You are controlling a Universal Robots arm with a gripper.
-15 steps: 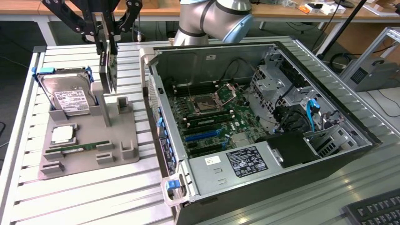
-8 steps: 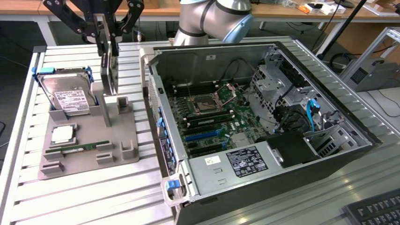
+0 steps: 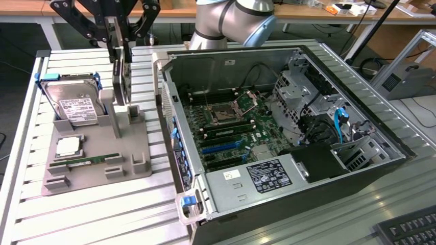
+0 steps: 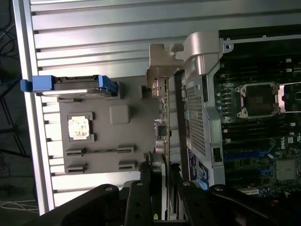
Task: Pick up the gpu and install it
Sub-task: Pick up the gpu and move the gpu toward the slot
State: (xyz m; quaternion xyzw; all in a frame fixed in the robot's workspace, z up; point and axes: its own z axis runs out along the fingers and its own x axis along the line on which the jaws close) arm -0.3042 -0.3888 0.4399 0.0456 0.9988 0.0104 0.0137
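Note:
The gpu (image 3: 122, 71) hangs upright and edge-on over the back of the grey parts stand (image 3: 95, 171), left of the open computer case (image 3: 225, 61) in the exterior view. My gripper (image 3: 124, 38) comes down from above and is opening on the card's top edge, one black finger on each face. The card's lower end sits just above the stand's posts; I cannot tell whether it touches them. In the wrist view the gpu (image 4: 162, 125) runs away from my gripper (image 4: 160, 174), and its silver bracket (image 4: 157, 70) is at the far end.
On the stand a silver hard drive (image 3: 75, 104) leans in blue rails. A processor (image 3: 68, 146) and a memory stick (image 3: 89, 161) lie in front of it. Inside the case the motherboard (image 3: 232, 122) has blue slots (image 3: 221, 147). A keyboard (image 3: 409, 229) lies at the near right.

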